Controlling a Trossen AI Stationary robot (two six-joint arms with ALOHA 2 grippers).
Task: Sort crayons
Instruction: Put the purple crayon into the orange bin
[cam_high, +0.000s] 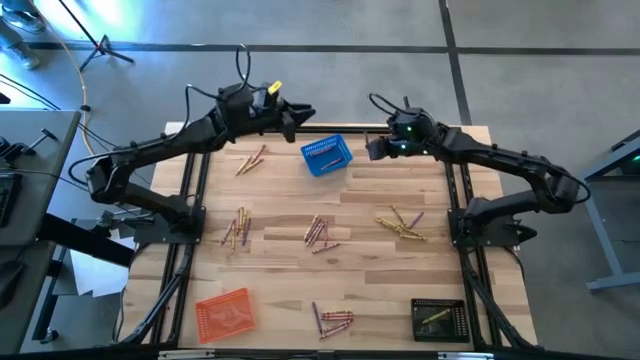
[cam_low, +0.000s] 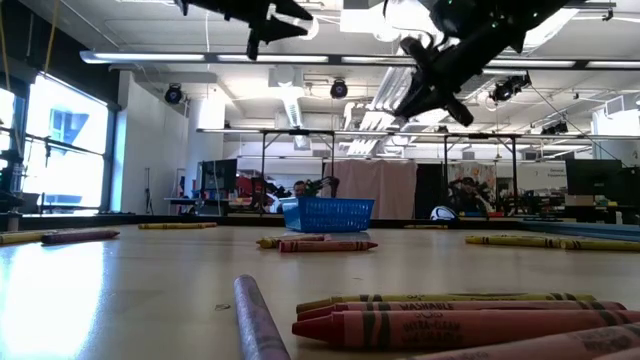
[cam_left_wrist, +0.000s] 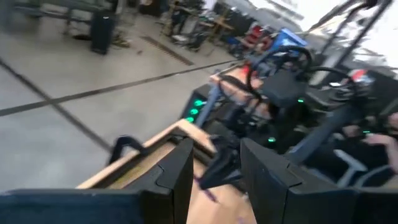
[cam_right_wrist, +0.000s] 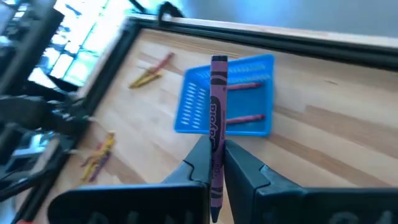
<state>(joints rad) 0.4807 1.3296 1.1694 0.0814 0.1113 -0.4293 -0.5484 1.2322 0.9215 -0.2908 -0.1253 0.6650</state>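
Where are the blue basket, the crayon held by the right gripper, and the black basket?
blue basket (cam_high: 326, 155): high view, its mesh floor.
purple crayon (cam_right_wrist: 217, 118): right wrist view, its wrapper, above the shut fingers.
black basket (cam_high: 440, 320): high view, its floor.

Bright ceiling strips (cam_low: 330, 60) glare overhead; left wrist view smeared, perhaps by motion; nearest crayons (cam_low: 450, 325) soft.

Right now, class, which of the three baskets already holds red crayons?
The blue basket, beside the right gripper; the orange basket looks empty, the black one holds yellow.

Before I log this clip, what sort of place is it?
Probably a robotics lab or workshop: a bare concrete floor, long ceiling lights, and workbenches with equipment behind the wooden table.
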